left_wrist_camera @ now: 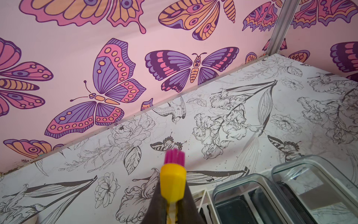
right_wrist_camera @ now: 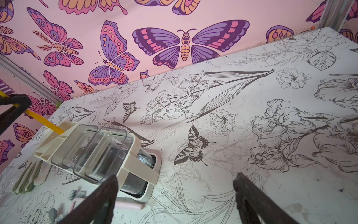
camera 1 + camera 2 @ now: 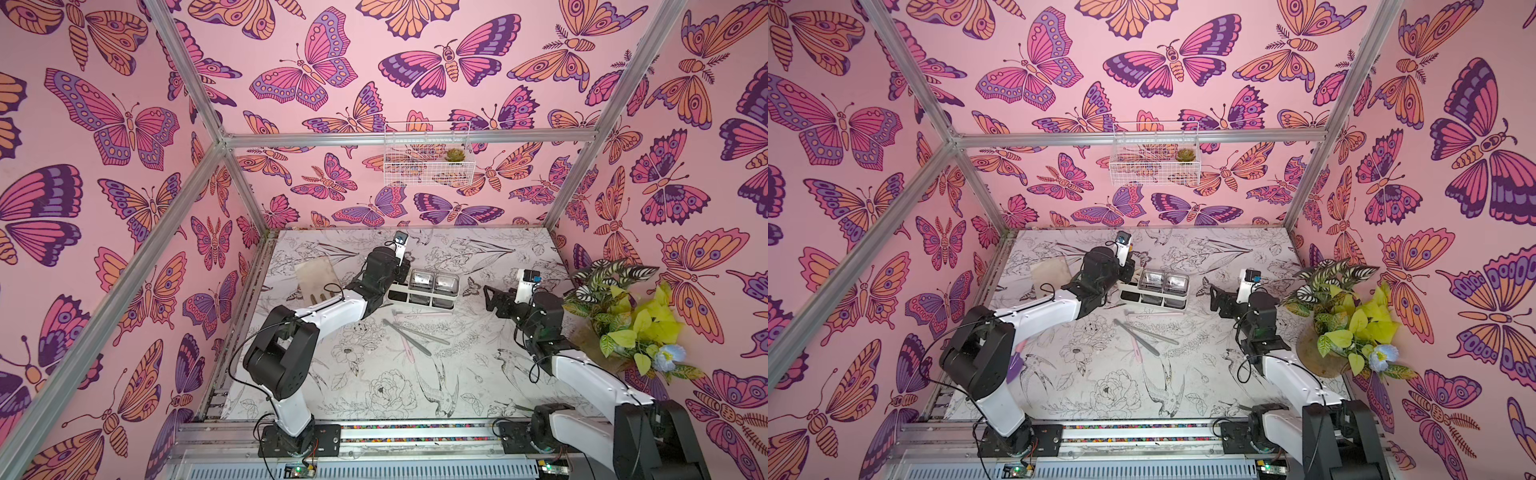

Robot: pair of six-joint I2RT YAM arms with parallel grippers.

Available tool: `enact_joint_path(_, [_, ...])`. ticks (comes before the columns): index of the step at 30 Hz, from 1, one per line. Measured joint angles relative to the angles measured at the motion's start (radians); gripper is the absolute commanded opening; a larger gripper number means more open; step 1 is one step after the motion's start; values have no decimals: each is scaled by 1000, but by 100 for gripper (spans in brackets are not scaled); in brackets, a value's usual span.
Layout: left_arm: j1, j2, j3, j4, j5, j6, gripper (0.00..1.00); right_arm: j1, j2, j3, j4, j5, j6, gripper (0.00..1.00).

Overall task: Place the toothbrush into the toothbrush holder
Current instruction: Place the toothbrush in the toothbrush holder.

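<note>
Loose toothbrushes (image 3: 407, 336): flat on the table (image 3: 374, 395), toward its near edge
Right hand (image 2: 176, 176): jaws wide apart, empty, just beside the toothbrush holder (image 2: 144, 170), not bracing it
Toothbrush holder: mid-table, upright
Left hand (image 1: 172, 195): clamped on the yellow toothbrush (image 1: 172, 180), bristles up, handle slanting into the slotted end
Risk: pressing down aslant could snag a divider and shove or tip the unbraced holder; releasing aslant could let the brush topple out

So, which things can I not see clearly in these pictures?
- Yellow toothbrush: in both top views, the left arm covers it.
- Its handle end: right wrist view, hidden inside the toothbrush holder slot.
- Loose toothbrushes: right wrist view, blurred, partly behind the right gripper.
</note>
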Motion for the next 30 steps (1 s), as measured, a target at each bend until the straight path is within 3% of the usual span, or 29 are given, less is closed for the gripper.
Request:
enact_joint_path(7, [0,38,-11,69,-30,-5,0,0,11,0,1,3,-3,94])
enact_joint_path(15, [13,42,-117,216,-51,-49,0,0,20,0,1,11,-7,94])
enact_joint_path(30, [21,57,-125,263,-5,-126,0,0,31,5,-1,18,-18,94])
